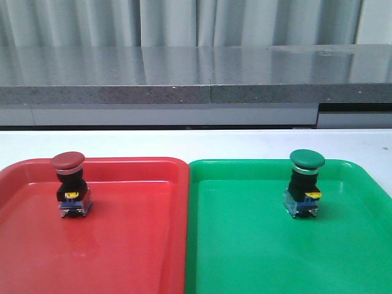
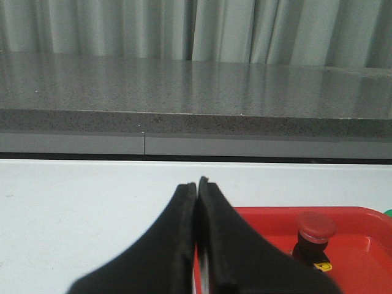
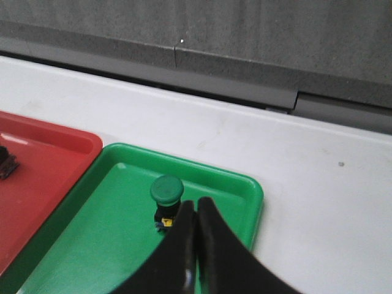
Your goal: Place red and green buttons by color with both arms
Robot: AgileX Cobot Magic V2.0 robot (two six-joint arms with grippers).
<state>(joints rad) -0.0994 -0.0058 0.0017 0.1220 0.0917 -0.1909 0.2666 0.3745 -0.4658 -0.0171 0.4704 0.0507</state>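
The front view shows no arm at all: only the red button [image 1: 68, 161] standing upright toward the back left of the red tray [image 1: 122, 245], and the green button [image 1: 306, 160] upright toward the back of the green tray [image 1: 257, 257]. The two trays lie side by side, edges touching, on the white table [image 1: 196, 144].

The wrist views add the arms. The left gripper [image 2: 197, 185] has its fingers pressed together and holds nothing, with the red button beyond it and apart. The right gripper [image 3: 196, 204] likewise has its fingers together and empty, and they overlap the green button's black body from this angle; whether they touch it cannot be told. This view shows more of the bare table beyond the green tray's outer edge.
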